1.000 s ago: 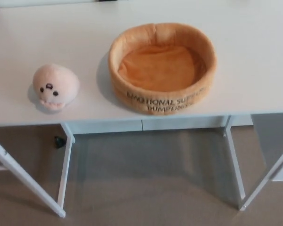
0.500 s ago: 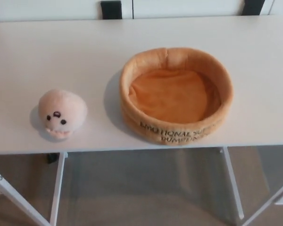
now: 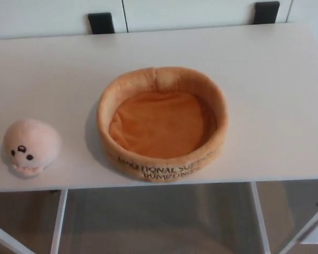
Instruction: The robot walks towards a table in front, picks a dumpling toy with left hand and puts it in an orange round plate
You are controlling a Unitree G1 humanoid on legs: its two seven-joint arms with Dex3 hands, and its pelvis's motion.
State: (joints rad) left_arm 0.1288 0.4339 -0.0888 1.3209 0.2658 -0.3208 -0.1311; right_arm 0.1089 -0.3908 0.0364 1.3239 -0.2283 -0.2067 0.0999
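A pale pink plush dumpling toy (image 3: 30,147) with a small black face sits on the white table (image 3: 270,95), near its front left edge. To its right stands the orange round plush plate (image 3: 162,123), a soft basket with raised walls and black lettering on its front; nothing lies inside it. The toy and the plate are apart, with a strip of bare table between them. Neither of my hands shows in the head view.
The table's front edge runs across the lower picture, with white legs (image 3: 57,219) and grey floor (image 3: 159,222) beneath. Behind the table is a white cabinet front with two black handles (image 3: 101,23).
The whole picture has shifted: the camera has moved closer and to the right, so the table, toy and plate sit lower and further left. Nothing on the table has moved.
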